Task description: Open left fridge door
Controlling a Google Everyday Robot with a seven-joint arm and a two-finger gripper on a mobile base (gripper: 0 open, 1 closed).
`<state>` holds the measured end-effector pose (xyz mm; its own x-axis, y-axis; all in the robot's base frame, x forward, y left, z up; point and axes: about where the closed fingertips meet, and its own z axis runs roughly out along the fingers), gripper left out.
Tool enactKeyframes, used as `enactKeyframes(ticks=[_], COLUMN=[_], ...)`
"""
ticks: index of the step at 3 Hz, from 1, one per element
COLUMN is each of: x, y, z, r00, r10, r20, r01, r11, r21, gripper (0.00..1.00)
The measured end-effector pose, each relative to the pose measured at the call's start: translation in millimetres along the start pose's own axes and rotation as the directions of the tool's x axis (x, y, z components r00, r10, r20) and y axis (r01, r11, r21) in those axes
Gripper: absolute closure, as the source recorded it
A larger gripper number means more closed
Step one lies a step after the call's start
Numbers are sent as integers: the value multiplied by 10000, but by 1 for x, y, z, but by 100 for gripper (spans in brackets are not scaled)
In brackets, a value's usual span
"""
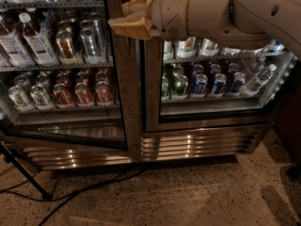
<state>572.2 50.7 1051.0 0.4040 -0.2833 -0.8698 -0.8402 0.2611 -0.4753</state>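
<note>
The fridge (197,145) fills the upper part of the camera view, steel with a louvred grille at its base. The left fridge door (123,102) stands slightly ajar: its lower edge slants out from the cabinet toward the camera. Behind its glass are bottles and red and silver cans. My gripper (123,19), tan at the end of a beige arm coming in from the upper right, sits at the top of that door's right-hand steel frame, pointing left. The bar handle is not clear to see.
The right door (153,88) is closed, with blue and silver cans behind it. A black cable (94,187) and a dark stand leg (23,175) lie on the speckled floor (197,192) at lower left. A dark wall edge (289,121) flanks the fridge on the right.
</note>
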Motion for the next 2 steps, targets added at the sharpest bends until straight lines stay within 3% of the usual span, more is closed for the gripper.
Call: enactKeyframes(ticks=[2], x=[-5], y=[10], z=[-3], r00=[9998], r10=[148], r20=[103], r01=[-149], r11=[9999], r21=[38], gripper=[100])
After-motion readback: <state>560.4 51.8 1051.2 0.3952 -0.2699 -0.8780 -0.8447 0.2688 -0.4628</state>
